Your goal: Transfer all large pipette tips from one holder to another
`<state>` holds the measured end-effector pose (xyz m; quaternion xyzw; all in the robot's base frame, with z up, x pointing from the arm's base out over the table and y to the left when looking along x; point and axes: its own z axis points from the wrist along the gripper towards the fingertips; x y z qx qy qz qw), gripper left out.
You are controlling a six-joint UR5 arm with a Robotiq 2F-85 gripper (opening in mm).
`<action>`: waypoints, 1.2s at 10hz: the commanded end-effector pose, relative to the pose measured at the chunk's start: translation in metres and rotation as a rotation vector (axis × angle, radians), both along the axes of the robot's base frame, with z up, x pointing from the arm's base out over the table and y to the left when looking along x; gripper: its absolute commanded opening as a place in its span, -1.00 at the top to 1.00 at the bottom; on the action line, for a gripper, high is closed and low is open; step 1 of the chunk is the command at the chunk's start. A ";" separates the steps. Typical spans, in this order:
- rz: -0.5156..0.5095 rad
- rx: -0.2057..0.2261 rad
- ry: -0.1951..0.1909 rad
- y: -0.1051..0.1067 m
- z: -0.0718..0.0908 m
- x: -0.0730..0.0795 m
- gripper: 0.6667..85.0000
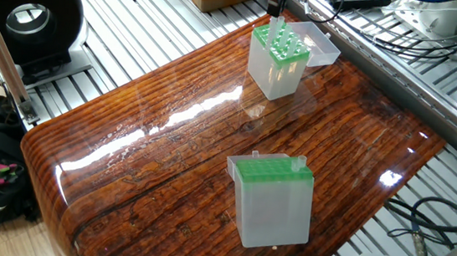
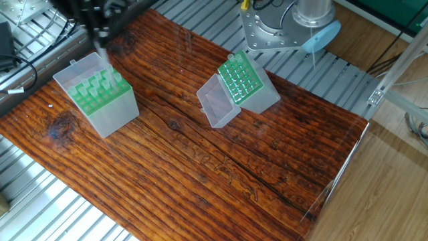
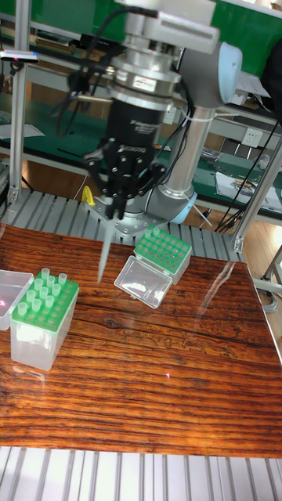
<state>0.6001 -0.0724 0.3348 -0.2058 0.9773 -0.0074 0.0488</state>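
Note:
My gripper (image 3: 112, 213) is shut on one large pipette tip (image 3: 103, 257) that hangs straight down from its fingers. In the other fixed view the gripper (image 2: 99, 28) is motion-blurred above the back corner of the left holder (image 2: 101, 100), whose green rack carries several upright tips (image 2: 100, 82). In one fixed view the held tip (image 1: 276, 25) hangs over that same holder (image 1: 277, 64). The second holder (image 2: 246, 82) stands upright, with a green rack and an open clear lid (image 2: 215, 107). In one fixed view it stands near the front (image 1: 272, 198) with two tips (image 1: 297, 161) at its corner.
The wooden table (image 2: 221, 167) sits on a slatted aluminium frame. Behind it stands the arm's base (image 2: 281, 27). A clear lid (image 1: 319, 43) lies beside the far holder. Cables (image 1: 439, 39) run along the right, and a black round device (image 1: 25, 16) stands at the left.

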 end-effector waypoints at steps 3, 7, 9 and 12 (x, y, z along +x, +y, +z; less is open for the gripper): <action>0.081 -0.014 -0.015 -0.032 -0.003 0.033 0.95; -0.109 0.051 0.016 -0.020 -0.003 0.026 0.97; -0.112 -0.010 -0.022 -0.036 -0.003 0.035 0.98; -0.029 0.037 -0.001 -0.052 -0.004 0.060 0.91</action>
